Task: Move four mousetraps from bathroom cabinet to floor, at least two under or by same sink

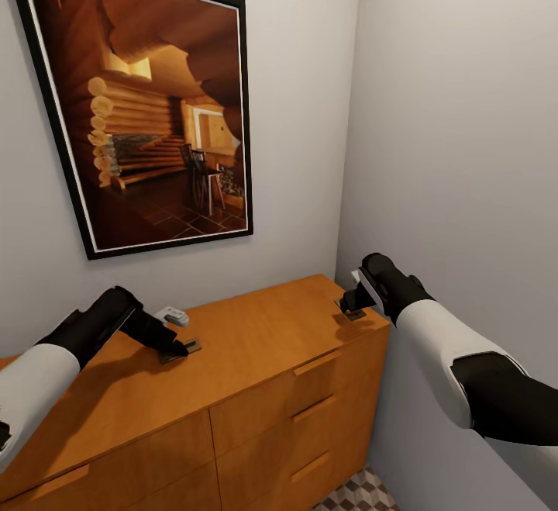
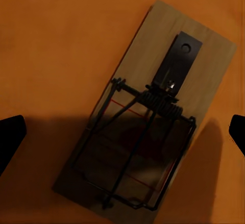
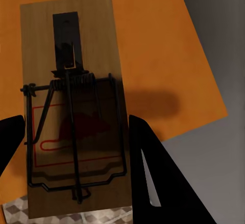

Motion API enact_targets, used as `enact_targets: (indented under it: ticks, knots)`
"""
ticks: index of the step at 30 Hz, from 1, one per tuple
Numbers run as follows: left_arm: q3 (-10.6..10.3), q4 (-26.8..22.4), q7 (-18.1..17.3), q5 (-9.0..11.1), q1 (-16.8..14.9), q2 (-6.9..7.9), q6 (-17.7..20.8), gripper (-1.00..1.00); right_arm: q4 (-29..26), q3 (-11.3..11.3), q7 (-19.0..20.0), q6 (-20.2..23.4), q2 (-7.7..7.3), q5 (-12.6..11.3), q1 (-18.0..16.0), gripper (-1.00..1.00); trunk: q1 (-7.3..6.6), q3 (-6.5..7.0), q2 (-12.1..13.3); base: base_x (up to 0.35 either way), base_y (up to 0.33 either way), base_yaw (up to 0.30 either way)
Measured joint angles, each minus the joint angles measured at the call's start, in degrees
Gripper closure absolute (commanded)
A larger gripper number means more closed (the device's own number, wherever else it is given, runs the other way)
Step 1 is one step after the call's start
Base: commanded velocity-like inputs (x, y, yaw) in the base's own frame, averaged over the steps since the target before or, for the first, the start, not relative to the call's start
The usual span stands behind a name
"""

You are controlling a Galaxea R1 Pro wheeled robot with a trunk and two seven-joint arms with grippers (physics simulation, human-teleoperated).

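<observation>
Smooth orange wood cabinet [image 1: 256, 340]; mousetrap [image 3: 71, 106] seemingly matt wood.

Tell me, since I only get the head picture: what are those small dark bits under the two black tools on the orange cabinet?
Observer: Mousetraps. The left wrist view shows the left mousetrap lying flat on the cabinet top. It is a wooden board with a wire spring.
Operator: Is the left tool gripping it?
Observer: No. The left tool is open, and its fingertips are clear of the board on both sides.
Operator: And the right one?
Observer: In the right wrist view, the right tool has its fingers against both long edges of the right mousetrap, so it looks gripped.
</observation>
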Motion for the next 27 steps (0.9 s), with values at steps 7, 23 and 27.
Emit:
enact_targets:
  ticks: [7,23,27]
  knots:
    - [-0.11,1.59,0.2,-0.3,-0.9,-0.61,0.25,-1.0,0.0,0.0,0.0,0.0,0.03,-0.02,0.0,1.0,0.0,0.0,0.0,0.0,0.0,0.0]
    - [-0.08,0.48,0.46,-0.37,-1.05,-1.25,0.54,1.0,0.0,0.0,0.09,0.0,0.05,-0.06,-0.03,1.0,0.0,0.0,0.01,0.0,0.0,0.0]
    - [-0.09,1.09,0.4,-0.64,-1.38,-1.44,0.42,1.0,0.0,0.0,0.09,0.0,0.06,-0.08,-0.01,1.0,0.0,0.0,0.01,0.0,0.0,0.0]
